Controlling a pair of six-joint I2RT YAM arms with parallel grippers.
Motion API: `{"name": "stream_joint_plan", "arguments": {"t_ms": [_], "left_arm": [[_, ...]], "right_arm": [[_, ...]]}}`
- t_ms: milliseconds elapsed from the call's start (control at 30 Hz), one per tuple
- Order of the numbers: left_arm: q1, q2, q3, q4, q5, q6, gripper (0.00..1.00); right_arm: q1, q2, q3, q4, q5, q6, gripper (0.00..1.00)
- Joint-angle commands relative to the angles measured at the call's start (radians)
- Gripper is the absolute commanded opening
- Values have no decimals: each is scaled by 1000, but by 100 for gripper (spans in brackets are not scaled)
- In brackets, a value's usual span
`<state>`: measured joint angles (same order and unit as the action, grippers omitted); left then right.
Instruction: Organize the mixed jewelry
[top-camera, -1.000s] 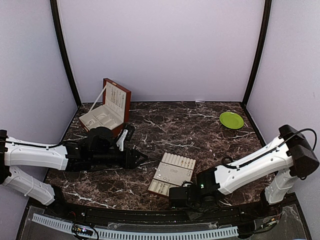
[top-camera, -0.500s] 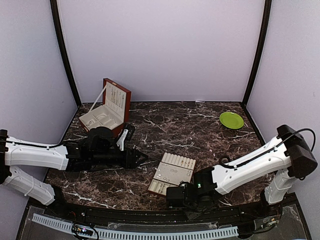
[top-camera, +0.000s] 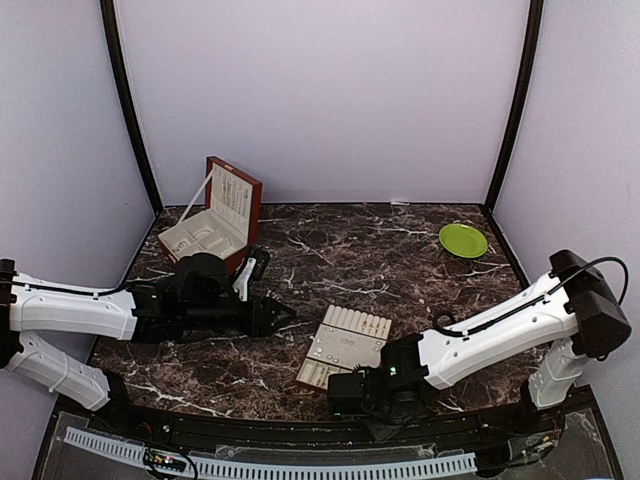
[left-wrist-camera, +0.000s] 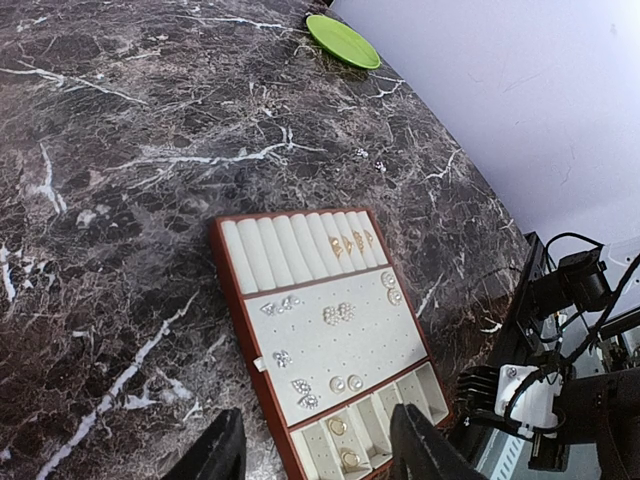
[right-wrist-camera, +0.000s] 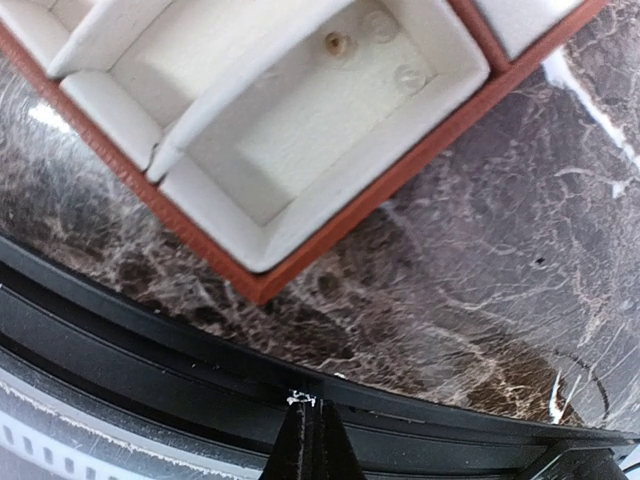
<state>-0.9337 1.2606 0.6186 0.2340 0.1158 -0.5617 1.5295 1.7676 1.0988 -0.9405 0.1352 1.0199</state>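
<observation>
Jewelry across cream slotted tray

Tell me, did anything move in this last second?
The shut right tool slid a little leftward along the near edge of the dark marble table. The left tool, cream slotted tray, red-brown wooden box and round green plate stayed put.

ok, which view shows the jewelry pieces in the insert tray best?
Left wrist. It looks down on the insert tray, with the jewelry pieces visible on the pad and in the slots. Top external shows the tray, but the pieces are too small to see clearly. Right wrist shows only one corner compartment holding a small gold piece.
</observation>
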Motion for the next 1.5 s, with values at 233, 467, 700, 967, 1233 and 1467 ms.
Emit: {"name": "stream_joint_plan", "arguments": {"t_ms": [233,467,700,967,1233,1467], "left_arm": [[6,-9,9,20,11,7,52],[8,-7,6,22,10,4,52],[8,-7,5,23,10,0,52],[9,-7,-3,33,10,-10,52],[10,-6,-1,33,14,-11,52],[9,-4,0,33,15,-12,52]], "right_arm": [[-44,-19,-2,14,-65,-43,0],[-56,-20,-9,22,-59,-41,0],[-72,-19,-11,27,-57,-49,0],[-87,-34,-20,48,-98,-82,0],[-91,-49,-22,38,-108,-95,0],[-91,-44,-35,39,-103,-67,4]]}}
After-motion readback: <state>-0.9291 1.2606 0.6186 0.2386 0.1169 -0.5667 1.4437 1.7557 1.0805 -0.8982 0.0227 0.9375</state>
